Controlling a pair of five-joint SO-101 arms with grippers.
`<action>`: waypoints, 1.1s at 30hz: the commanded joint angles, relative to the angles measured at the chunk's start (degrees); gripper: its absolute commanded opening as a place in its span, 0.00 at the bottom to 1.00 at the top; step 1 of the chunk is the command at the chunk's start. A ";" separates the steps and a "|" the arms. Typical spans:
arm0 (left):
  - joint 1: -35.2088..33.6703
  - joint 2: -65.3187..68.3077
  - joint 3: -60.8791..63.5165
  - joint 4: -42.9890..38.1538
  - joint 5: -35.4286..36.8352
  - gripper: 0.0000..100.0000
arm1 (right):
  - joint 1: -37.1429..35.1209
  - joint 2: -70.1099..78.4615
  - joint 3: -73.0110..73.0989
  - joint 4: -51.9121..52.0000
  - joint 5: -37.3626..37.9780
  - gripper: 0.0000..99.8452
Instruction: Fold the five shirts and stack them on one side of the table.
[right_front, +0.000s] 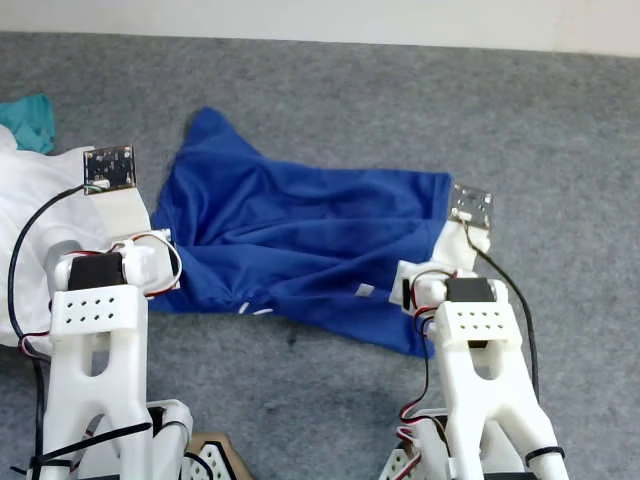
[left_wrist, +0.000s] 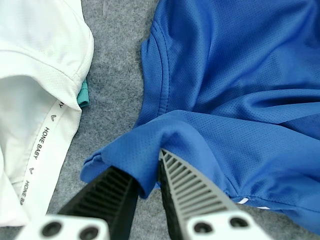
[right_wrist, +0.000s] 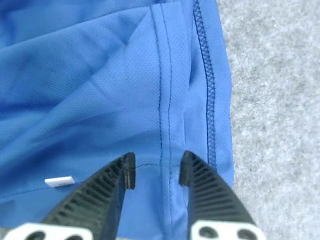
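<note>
A blue shirt lies spread and wrinkled across the middle of the grey table. My left gripper sits at the shirt's left edge, shut on a raised fold of the blue shirt. At the shirt's right end my right gripper stands open over the hem of the blue shirt, one finger on each side of a stitched seam. A white shirt lies bunched at the table's left edge, with a teal shirt behind it.
The white shirt lies close beside the left gripper, a strip of teal cloth peeking from under it. Bare grey surface runs along the back and the right side of the table. Both arm bases stand at the front edge.
</note>
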 joint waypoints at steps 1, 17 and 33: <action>1.10 -0.75 -0.40 -0.62 0.26 0.05 | -0.40 5.76 -2.07 -2.15 2.20 0.14; 1.10 -0.75 -0.40 -0.97 0.26 0.05 | 0.57 11.47 -5.14 -0.57 2.29 0.14; 1.10 -0.75 -0.40 -0.97 0.26 0.05 | 0.57 2.15 0.04 4.00 3.96 0.14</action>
